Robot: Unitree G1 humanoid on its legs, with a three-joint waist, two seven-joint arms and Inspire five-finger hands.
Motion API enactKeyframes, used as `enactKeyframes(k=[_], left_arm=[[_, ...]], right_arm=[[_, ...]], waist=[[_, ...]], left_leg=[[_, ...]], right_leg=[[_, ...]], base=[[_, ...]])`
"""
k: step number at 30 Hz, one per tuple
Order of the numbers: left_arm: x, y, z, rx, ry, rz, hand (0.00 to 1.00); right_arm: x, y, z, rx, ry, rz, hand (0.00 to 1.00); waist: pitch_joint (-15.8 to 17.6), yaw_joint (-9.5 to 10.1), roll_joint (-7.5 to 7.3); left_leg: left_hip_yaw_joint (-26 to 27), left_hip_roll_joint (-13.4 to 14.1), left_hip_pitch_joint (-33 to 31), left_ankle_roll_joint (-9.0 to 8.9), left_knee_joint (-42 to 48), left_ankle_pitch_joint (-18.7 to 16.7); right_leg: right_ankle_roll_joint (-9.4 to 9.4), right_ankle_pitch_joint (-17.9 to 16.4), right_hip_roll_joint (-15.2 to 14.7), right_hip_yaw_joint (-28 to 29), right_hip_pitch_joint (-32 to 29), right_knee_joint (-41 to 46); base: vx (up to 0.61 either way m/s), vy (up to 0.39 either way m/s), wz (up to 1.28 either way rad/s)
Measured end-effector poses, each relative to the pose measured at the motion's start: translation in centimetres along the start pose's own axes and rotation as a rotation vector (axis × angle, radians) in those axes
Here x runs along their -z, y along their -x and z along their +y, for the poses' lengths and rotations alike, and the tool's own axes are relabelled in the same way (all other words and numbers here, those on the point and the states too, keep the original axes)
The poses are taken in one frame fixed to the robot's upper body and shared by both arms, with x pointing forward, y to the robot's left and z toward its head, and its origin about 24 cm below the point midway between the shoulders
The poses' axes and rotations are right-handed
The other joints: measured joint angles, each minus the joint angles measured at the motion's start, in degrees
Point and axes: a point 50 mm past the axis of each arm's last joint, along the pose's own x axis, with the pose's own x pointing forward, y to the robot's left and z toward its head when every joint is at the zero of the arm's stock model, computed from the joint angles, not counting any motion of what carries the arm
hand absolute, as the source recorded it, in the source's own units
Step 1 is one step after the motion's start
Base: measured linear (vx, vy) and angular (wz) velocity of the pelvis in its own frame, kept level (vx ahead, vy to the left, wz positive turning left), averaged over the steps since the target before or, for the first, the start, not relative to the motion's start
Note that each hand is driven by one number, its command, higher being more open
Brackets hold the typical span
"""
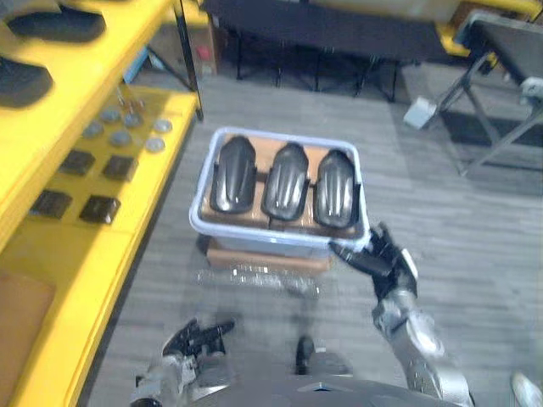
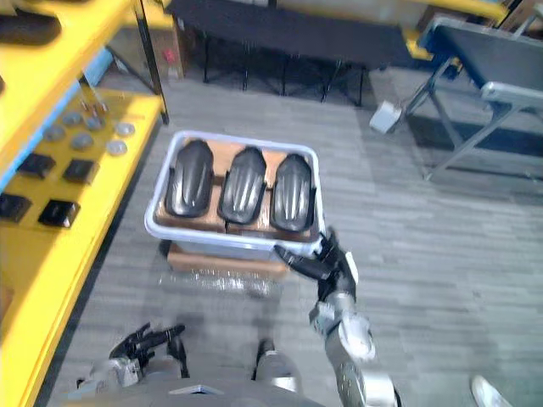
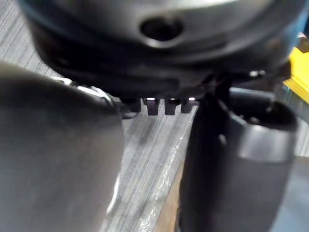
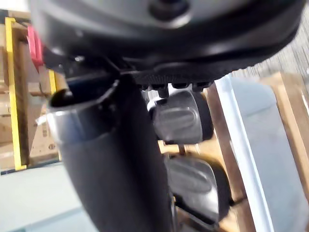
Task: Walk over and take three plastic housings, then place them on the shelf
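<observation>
Three dark ribbed plastic housings lie side by side in a pale bin: the left one, the middle one and the right one. The bin rests on a low wooden box on the floor. My right hand is at the bin's near right corner, fingers straight and reaching toward the rim, holding nothing. In the right wrist view two housings show past the thumb, beside the bin's rim. My left hand hangs low on the left, fingers relaxed and empty.
A yellow shelf runs along the left, carrying black square parts and grey discs. A strip of clear plastic lies on the floor before the box. A dark table stands behind, a metal frame at the right.
</observation>
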Motion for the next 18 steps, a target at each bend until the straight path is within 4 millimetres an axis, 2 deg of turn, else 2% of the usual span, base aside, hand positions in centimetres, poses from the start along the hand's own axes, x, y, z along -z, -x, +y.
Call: enactKeyframes(k=[3, 7, 11, 13, 18], left_arm=[[-3.2, -0.3, -0.2, -0.005, 0.001, -0.125, 1.0], [-4.6, -0.1, 0.2, -0.03, 0.056, -0.194, 1.0], [-5.1, 0.1, 1.4, -0.091, 0.065, -0.204, 1.0], [-4.6, 0.1, 1.9, -0.123, 0.078, -0.186, 1.0], [-4.7, 0.3, 2.6, -0.157, 0.125, -0.192, 1.0]], right_arm=[[-2.8, -2.1, -1.0, 0.154, -0.048, -0.156, 1.0], [-4.5, -2.9, -2.2, 0.304, -0.08, -0.247, 1.0], [-5.6, -4.2, -3.2, 0.376, -0.091, -0.27, 1.0], [-6.0, -5.0, -3.6, 0.386, -0.071, -0.271, 1.0], [-6.8, -7.5, -3.6, 0.399, -0.085, -0.245, 1.0]], waist=[[5.6, 1.71, -0.59], [7.0, 2.59, -1.65], [7.5, 3.78, -2.72], [7.9, 4.07, -2.98], [9.1, 4.93, -2.79]], left_leg=[[-1.5, 2.5, -5.6, -0.23, 6.8, -2.3], [-3.7, 3.3, -10.2, 0.02, 11.1, -3.8], [-5.3, 3.5, -12.8, 0.29, 13.3, -5.1], [-5.9, 3.1, -13.9, 0.44, 13.7, -5.2], [-7.2, 2.6, -15.5, 0.75, 14.1, -5.0]], right_leg=[[-0.45, 1.0, 2.0, 0.1, -2.1, -0.1], [-0.41, 1.1, 2.9, 0.1, -3.8, 0.0], [-0.4, 1.1, 3.2, 0.1, -4.7, 0.0], [-0.4, 1.1, 3.0, -0.1, -5.1, 0.0], [-0.56, 0.9, 2.9, -1.1, -5.9, 0.1]], base=[[-0.09, -0.012, -0.01], [0.01, 0.024, 0.15], [0.02, 0.039, 0.11], [0.01, 0.034, 0.15], [-0.01, 0.016, 0.12]])
